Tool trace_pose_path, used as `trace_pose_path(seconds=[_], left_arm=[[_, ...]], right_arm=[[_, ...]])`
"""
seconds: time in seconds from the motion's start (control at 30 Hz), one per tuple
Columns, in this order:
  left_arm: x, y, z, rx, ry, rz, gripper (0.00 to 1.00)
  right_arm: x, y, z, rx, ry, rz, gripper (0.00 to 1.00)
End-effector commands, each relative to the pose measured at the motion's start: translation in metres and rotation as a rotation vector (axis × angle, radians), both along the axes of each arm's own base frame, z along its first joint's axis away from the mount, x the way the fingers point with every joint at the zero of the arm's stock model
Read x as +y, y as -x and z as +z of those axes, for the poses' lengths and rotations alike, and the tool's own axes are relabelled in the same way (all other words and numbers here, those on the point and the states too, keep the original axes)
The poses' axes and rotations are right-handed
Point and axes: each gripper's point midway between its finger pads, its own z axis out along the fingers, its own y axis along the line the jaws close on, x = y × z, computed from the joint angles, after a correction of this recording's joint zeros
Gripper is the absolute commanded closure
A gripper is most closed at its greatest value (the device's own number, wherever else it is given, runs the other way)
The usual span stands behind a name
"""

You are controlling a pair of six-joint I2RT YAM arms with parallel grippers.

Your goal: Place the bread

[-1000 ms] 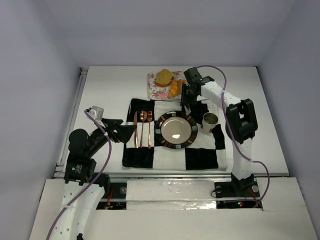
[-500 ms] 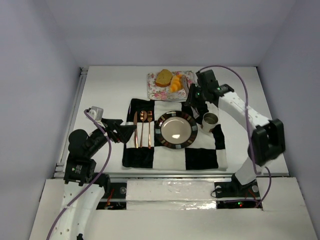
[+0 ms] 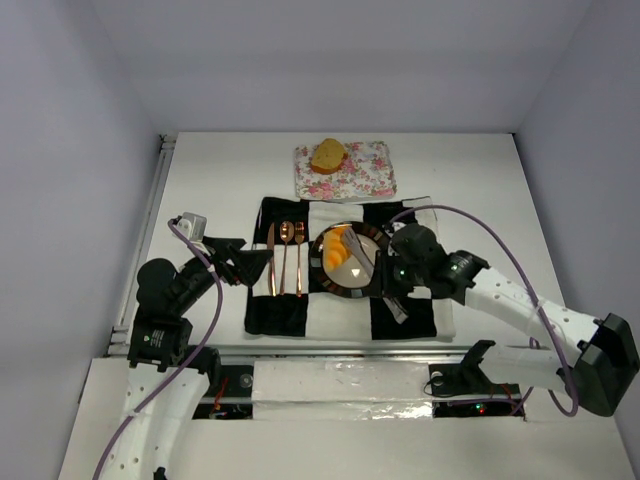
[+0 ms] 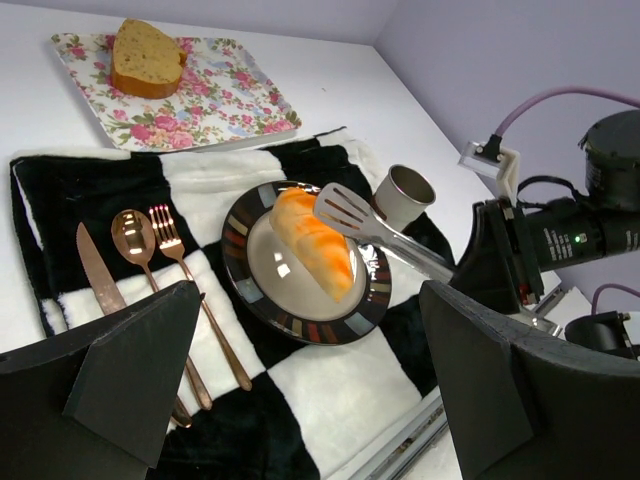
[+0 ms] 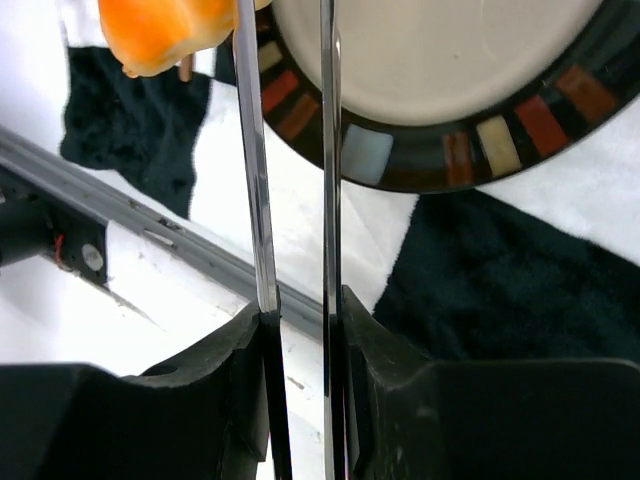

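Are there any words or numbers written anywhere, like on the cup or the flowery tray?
None can be read. The flowery tray has only flowers, the cup and tongs are plain, the plate rim has only coloured blocks, and the right arm shows a green light, no letters.

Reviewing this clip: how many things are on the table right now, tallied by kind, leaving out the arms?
Bread: 2 (croissant, bread slice)
Cutlery: 3 (knife, spoon, fork)
Dishes: 3 (plate, floral tray, cup)
Serving tools: 1 (tongs)
Linen: 1 (checkered cloth)
Total: 10
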Motion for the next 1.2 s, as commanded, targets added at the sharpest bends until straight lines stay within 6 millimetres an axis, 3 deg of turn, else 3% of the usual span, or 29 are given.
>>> trace_pose_path(seconds=[0.0,0.13,0.27,0.4,0.53,0.73,0.83,0.97,1.03,1.07,1.1,1.17], left_arm=[[-0.001,-0.003,0.005,-0.037,0.001,-0.004,0.09],[-0.001,-0.003,0.005,-0.039,0.001,-0.003,0.09],[-0.001,-0.003,0.005,-0.039,0.002,-0.004,0.09],[-0.001,-0.002,0.005,-0.041,0.001,-0.004,0.09],[-0.001,-0.002,0.006,-0.046,0.001,-0.006,0.09],[-0.002,-0.001,0.007,-0.047,0.003,-0.007,0.09],[-0.001,-0.001,0.007,-0.048,0.003,-0.007,0.09],[-0.002,-0.001,0.007,-0.049,0.002,-0.01,0.09],[-0.002,-0.001,0.007,-0.048,0.003,-0.01,0.09],[-0.002,-0.001,0.007,-0.048,0.003,-0.01,0.09],[-0.002,-0.001,0.007,-0.047,0.002,-0.013,0.09],[-0.002,-0.001,0.007,-0.049,0.002,-0.015,0.09]], right_arm=[[0.007,-0.003,-0.005,-0.022,-0.013,-0.044,0.71],[0.016,0.002,-0.012,-0.025,0.011,-0.027,0.66],[0.021,-0.004,-0.006,-0.042,0.006,-0.042,0.56],[0.02,-0.016,0.017,-0.102,-0.002,-0.084,0.48],[0.014,-0.03,0.048,-0.192,-0.012,-0.142,0.47],[0.019,-0.054,0.065,-0.234,-0.004,-0.148,0.47],[0.028,-0.075,0.07,-0.246,-0.01,-0.149,0.48],[0.033,-0.125,0.071,-0.249,-0.044,-0.173,0.48],[0.03,-0.158,0.061,-0.235,-0.022,-0.202,0.48],[0.032,-0.165,0.058,-0.217,-0.031,-0.192,0.48],[0.034,-0.176,0.038,-0.177,-0.002,-0.194,0.48],[0.033,-0.203,0.04,-0.184,-0.006,-0.216,0.48]])
